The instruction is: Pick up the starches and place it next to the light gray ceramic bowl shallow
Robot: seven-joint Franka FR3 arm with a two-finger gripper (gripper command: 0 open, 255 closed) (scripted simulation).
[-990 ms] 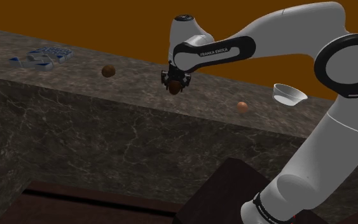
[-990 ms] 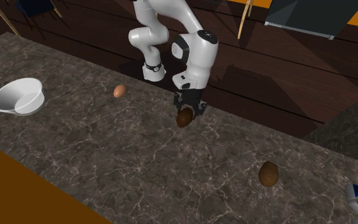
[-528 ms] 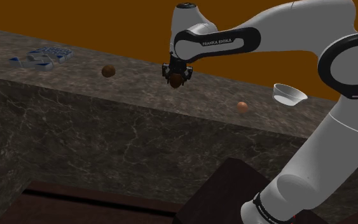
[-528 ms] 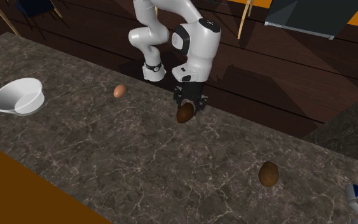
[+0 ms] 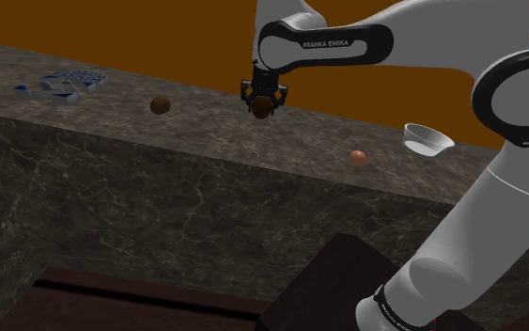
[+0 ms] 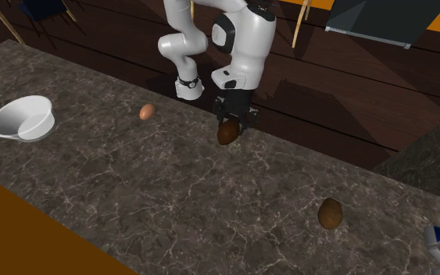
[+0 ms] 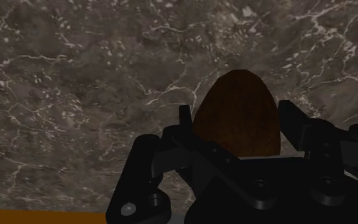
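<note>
While the arm (image 5: 370,42) reads FRANKA EMIKA, the end effector (image 5: 264,101) clasps what seems a brown potato (image 5: 262,110).

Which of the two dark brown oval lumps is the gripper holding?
The lump clasped in the black gripper, held above the dark marbled counter; the other brown lump lies free on the counter.

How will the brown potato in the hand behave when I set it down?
The potato looks rounded and egg-shaped, so it will probably roll or rock on the flat counter when released. The hand clasps it at just two sides, so it may slip if swung fast.
</note>
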